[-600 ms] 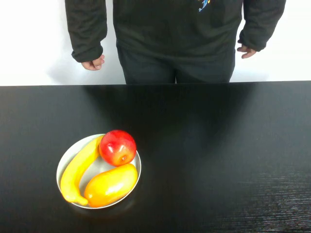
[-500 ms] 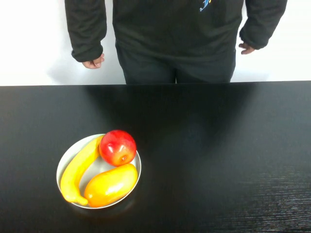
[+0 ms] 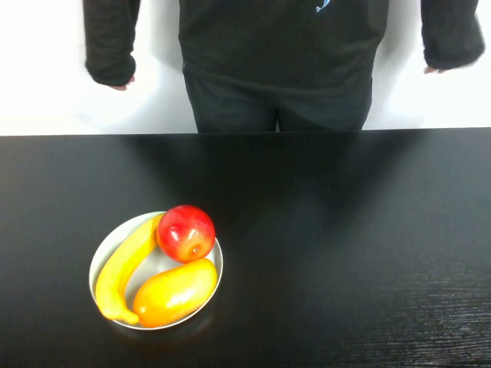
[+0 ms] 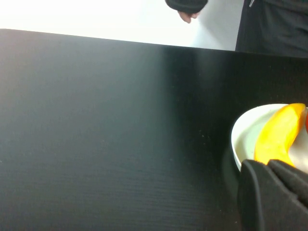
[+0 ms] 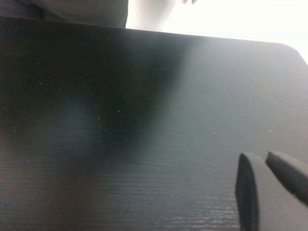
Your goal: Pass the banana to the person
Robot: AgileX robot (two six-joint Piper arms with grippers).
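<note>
The banana [image 3: 126, 264] lies in a white plate [image 3: 106, 239] at the front left of the black table, beside a red apple and a yellow-orange mango-like fruit. The person [image 3: 276, 61] stands behind the table's far edge, arms held out to the sides, hands bare and empty. Neither gripper shows in the high view. In the left wrist view, my left gripper [image 4: 267, 163] is shut and empty just in front of the plate [image 4: 243, 134], with the banana [image 4: 279, 134] right beyond the fingertips. My right gripper [image 5: 263, 156] is shut and empty over bare table.
The red apple [image 3: 186, 232] rests against the banana's far end. The mango-like fruit [image 3: 175, 292] lies along the banana's right side. The table's far edge [image 3: 245, 132] runs in front of the person.
The person's arms have swung outward from the body, and both hands have moved up and apart. The fruit and plate have not moved.
</note>
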